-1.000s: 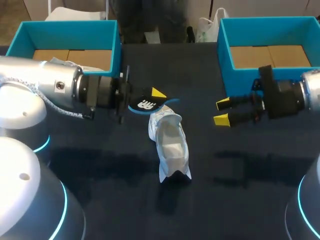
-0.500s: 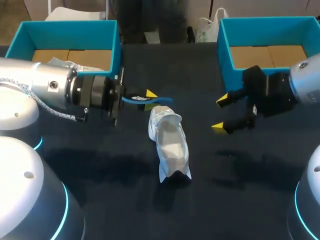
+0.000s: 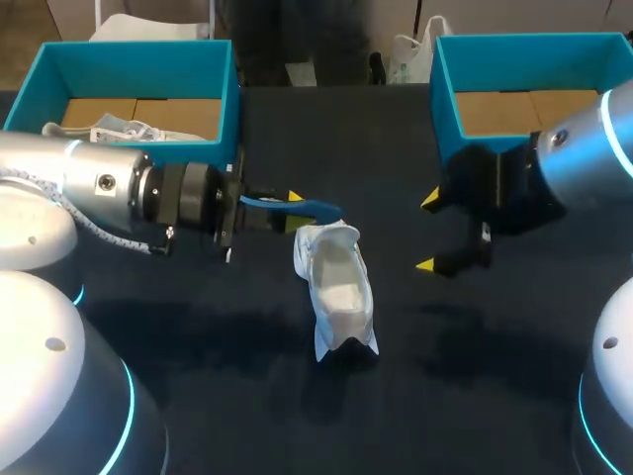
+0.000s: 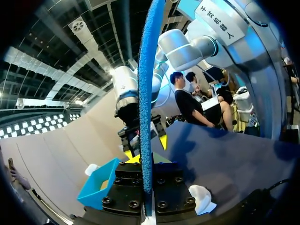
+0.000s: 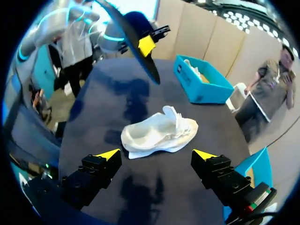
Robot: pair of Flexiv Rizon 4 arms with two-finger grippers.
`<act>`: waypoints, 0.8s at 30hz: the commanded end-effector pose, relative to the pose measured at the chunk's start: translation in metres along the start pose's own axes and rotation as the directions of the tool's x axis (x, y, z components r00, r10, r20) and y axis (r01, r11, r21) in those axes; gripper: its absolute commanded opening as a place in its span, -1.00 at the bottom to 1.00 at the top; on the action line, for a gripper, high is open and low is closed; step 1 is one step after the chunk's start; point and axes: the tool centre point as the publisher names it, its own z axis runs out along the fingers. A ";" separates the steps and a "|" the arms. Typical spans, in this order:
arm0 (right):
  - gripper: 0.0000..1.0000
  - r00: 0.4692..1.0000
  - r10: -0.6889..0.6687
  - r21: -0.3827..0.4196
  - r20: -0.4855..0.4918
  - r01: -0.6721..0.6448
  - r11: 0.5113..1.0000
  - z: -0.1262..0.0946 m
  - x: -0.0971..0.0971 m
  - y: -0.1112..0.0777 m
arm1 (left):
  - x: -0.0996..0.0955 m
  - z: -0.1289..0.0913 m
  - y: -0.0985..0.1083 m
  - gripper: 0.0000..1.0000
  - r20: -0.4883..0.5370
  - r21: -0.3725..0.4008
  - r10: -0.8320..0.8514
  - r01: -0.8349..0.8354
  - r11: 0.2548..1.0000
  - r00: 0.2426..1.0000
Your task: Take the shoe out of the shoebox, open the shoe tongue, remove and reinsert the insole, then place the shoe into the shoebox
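White shoe (image 3: 338, 287) lying on tabletop (image 3: 297, 406), long axis running near-to-far; left gripper (image 3: 287, 211) jaws clamping blue insole (image 3: 309, 207); right gripper (image 3: 435, 234) jaws gaping wide

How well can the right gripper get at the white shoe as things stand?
Probably yes, quite well. The right gripper is open, and the shoe lies just ahead of it with nothing between. The left gripper holds the insole raised beyond the shoe, out of that path.
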 end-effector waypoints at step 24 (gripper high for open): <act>1.00 0.968 -0.251 0.080 0.013 0.249 0.965 0.072 0.001 -0.010 | 0.043 0.025 0.035 -1.00 0.065 -0.030 -0.069 0.071 0.997 0.995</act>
